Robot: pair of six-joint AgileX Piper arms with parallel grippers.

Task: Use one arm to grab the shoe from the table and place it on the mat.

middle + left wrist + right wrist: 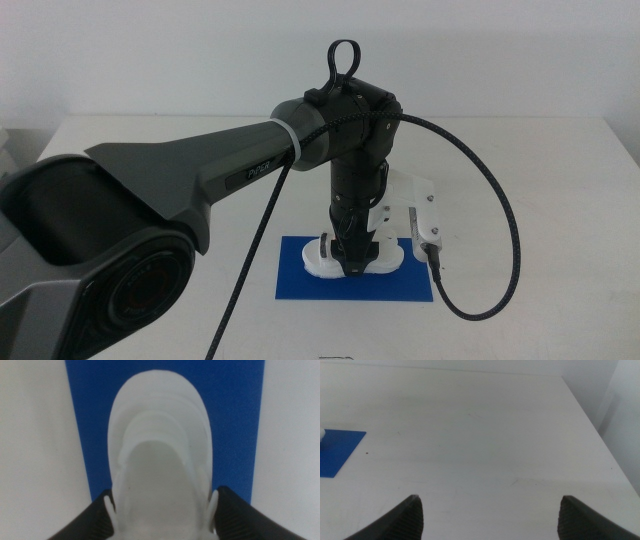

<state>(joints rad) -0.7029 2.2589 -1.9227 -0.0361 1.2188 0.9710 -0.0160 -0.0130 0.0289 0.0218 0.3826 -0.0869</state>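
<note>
The left arm [200,180] reaches in from the left, and its gripper [350,265] points straight down onto the white shoe [385,258]. The shoe lies lengthwise on the dark blue mat [300,285] on the white table [520,200]. In the left wrist view the left gripper [161,515] has its two dark jaws pressed against both sides of the shoe [160,460], with the mat [235,420] beneath. The shoe's straps are hidden. The right gripper [492,520] is open and empty over bare table, away from the mat [337,450].
A black cable [500,220] loops from the left arm's wrist out to the right and down past the mat's right edge. The left arm's bulky base [80,260] fills the near left. The table's right edge [600,440] shows in the right wrist view.
</note>
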